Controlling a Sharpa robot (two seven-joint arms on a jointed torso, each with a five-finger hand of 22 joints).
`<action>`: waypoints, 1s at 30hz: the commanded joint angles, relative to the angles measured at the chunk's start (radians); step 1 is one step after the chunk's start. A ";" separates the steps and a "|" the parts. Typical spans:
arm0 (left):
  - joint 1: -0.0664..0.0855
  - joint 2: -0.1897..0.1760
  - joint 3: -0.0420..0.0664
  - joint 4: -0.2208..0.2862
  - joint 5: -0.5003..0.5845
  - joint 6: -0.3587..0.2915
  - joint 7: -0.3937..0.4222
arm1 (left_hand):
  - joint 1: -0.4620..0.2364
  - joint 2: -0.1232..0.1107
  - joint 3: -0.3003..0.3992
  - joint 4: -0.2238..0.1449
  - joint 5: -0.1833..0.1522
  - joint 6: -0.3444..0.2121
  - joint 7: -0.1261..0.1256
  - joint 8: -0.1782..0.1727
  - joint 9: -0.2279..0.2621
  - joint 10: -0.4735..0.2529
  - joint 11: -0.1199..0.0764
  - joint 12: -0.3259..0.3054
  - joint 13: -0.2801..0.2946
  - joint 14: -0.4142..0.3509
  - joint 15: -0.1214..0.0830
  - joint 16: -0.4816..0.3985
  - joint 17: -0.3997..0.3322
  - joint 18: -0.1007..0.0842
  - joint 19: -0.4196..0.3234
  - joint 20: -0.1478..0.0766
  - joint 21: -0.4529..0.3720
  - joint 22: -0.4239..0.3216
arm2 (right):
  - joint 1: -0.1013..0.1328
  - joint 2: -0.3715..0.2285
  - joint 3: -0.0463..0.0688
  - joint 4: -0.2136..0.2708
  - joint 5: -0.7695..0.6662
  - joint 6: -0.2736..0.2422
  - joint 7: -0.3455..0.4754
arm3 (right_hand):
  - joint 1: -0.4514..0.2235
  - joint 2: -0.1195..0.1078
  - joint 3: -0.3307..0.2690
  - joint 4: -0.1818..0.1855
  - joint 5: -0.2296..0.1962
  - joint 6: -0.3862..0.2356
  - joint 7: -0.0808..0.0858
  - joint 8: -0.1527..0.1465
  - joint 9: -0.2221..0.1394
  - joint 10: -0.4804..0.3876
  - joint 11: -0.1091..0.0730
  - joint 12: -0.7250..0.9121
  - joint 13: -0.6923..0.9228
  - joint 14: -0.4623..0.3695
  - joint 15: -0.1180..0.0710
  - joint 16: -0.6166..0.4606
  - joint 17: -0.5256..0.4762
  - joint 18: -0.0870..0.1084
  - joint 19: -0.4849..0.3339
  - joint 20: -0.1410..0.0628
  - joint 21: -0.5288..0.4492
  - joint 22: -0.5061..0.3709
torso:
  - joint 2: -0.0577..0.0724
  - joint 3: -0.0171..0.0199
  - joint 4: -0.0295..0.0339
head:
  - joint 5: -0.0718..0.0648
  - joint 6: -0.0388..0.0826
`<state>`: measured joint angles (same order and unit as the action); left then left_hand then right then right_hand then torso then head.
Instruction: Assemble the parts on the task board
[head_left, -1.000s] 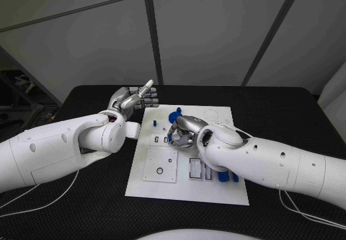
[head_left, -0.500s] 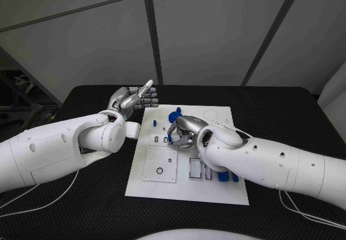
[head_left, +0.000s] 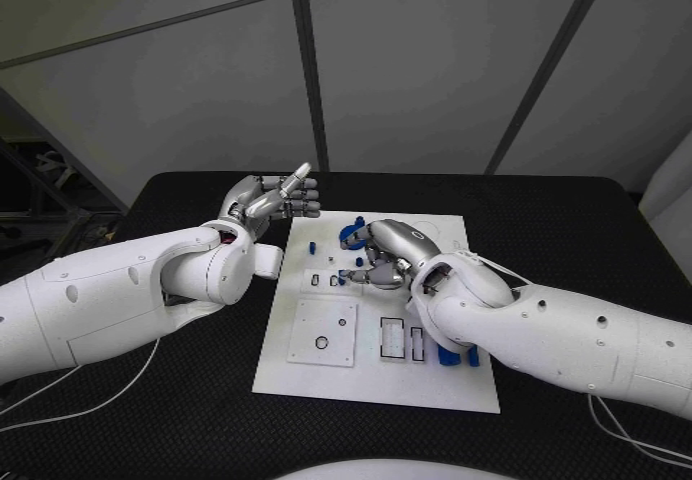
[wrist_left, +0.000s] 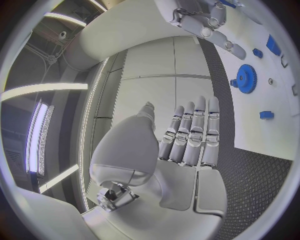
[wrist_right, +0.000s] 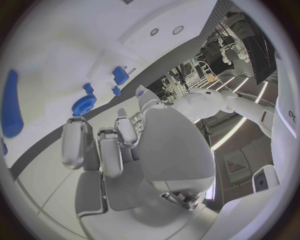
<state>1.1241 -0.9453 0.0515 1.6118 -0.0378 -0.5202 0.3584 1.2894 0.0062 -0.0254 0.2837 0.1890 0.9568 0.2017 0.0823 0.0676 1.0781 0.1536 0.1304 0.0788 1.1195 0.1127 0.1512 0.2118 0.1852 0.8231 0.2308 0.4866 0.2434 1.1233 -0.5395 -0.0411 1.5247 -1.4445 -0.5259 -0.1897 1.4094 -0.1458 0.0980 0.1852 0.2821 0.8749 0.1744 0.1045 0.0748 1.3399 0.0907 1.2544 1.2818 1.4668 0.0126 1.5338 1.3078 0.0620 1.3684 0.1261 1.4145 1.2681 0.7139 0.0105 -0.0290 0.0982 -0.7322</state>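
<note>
Right wrist view. Right hand (wrist_right: 119, 150) over the white task board (wrist_right: 56, 60); fingers curled in, nothing visibly held. Blue gear (wrist_right: 83, 105) on the board just beyond the fingertips. Small blue peg (wrist_right: 88, 88) close beside the gear. Blue block (wrist_right: 120, 75) further along. Long blue part (wrist_right: 11, 104) near the board's edge.

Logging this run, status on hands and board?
Left hand raised beside the task board, empty, fingers together. Right hand over the board, fingers curled, holding nothing visible. Blue gear loose on board. Nothing in the way.
</note>
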 joint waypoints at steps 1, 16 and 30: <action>0.002 -0.006 0.001 -0.002 -0.096 0.074 -0.073 | 0.030 0.005 0.005 -0.008 -0.004 0.020 -0.003 0.009 0.002 0.031 -0.008 0.008 0.006 0.030 -0.010 0.016 0.014 -0.001 0.025 -0.009 0.020 0.010 | 0.019 -0.046 0.002 0.041 0.099 -0.097 0.207 | 0.019 0.004 -0.001 -0.002 0.008 0.017 -0.003 0.012 0.003 0.004 -0.007 0.005 0.000 0.078 -0.001 -0.011 0.161 0.010 -0.018 -0.004 -0.014 -0.023 | -0.004 -0.0001 -0.0048 | 0.002 0.000; 0.046 -0.010 0.001 -0.020 -0.610 0.306 -0.634 | -0.060 -0.035 -0.020 0.006 -0.009 0.110 -0.100 0.159 0.104 0.214 -0.130 0.481 0.422 0.385 -0.149 1.207 1.094 -0.082 0.452 -0.155 0.773 0.779 | 0.104 -0.257 0.065 0.069 0.547 -0.007 0.351 | 0.101 -0.001 0.098 0.021 0.045 0.096 -0.021 0.023 -0.007 -0.204 -0.031 -0.762 -0.654 -0.157 -0.023 -0.776 -0.679 0.121 -0.406 -0.026 -0.558 -0.708 | -0.039 0.0187 -0.0226 | 0.022 -0.004; 0.116 0.100 -0.024 -0.103 -0.985 0.573 -0.873 | -0.101 0.029 -0.133 0.008 -0.024 0.040 -0.143 0.409 0.386 0.288 -0.165 1.063 1.048 0.421 -0.179 1.342 1.260 -0.102 0.496 -0.183 0.872 0.939 | 0.129 -0.294 0.078 -0.060 0.700 0.134 0.353 | 0.093 -0.021 0.174 0.050 0.026 0.144 0.009 -0.010 -0.006 -0.116 0.021 -1.186 -1.053 -0.215 0.040 -1.307 -0.972 0.120 -0.484 0.042 -0.871 -0.903 | -0.066 0.0339 -0.0294 | 0.036 -0.026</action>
<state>1.2363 -0.8540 0.0282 1.5165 -0.8935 -0.0594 -0.4350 1.1924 0.0320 -0.1552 0.2924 0.1657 1.0018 0.0593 0.4882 0.4487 1.3696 -0.0141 1.1957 1.1279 1.4636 -0.0646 1.4951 1.3081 0.1252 1.3252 0.0451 1.3649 1.1860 1.2489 -0.8357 0.0364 1.4696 -0.8096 -0.4600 0.1486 1.5141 -0.1667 0.2702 0.2348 0.3135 1.0143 0.1823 0.0996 0.0680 1.2185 0.1114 0.0775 0.2399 1.2468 0.0516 0.2395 0.3450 0.1714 0.8870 0.1634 0.5559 0.3733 0.6538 0.0407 -0.0565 0.1334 -0.7551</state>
